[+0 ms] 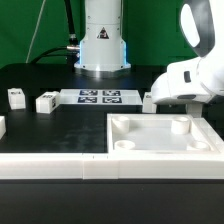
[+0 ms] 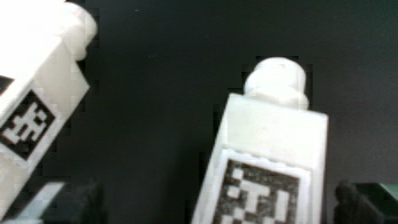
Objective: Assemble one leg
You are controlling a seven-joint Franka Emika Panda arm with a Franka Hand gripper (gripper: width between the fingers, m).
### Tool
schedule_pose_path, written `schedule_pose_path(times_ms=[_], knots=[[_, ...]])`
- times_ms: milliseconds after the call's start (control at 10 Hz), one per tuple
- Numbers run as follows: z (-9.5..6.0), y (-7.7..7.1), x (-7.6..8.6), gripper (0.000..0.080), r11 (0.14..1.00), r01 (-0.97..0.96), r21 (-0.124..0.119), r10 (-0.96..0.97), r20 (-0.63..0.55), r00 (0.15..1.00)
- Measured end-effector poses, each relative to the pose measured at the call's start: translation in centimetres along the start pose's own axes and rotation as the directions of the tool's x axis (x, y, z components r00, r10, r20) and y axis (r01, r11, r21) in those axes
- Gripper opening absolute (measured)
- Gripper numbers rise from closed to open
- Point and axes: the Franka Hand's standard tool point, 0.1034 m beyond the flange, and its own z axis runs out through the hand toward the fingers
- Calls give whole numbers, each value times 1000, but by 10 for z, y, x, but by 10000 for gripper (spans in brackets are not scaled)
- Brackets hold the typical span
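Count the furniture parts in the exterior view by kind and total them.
Legs: 4
Square tabletop with corner holes: 1
Total: 5
A white piece cut off at the exterior view's left edge shows too little to name, so it is not counted.
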Motion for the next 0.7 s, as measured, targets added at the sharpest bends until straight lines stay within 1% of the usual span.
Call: schedule_pose_path(times_ms=[100,200,300,400,500,600,700], knots=[[0,-2,0,649,1000,5,-3,-5,-1,1000],[0,-2,0,512,1000,5,-3,-5,-1,1000],[0,-2,0,512,1000,5,-3,-5,-1,1000],[0,-2,0,327,1000,5,-3,-5,-1,1000],[0,-2,0,327,1000,5,-3,-5,-1,1000],[0,-2,0,289,1000,5,-3,-5,-1,1000],[0,-2,0,289,1000,5,-3,-5,-1,1000]])
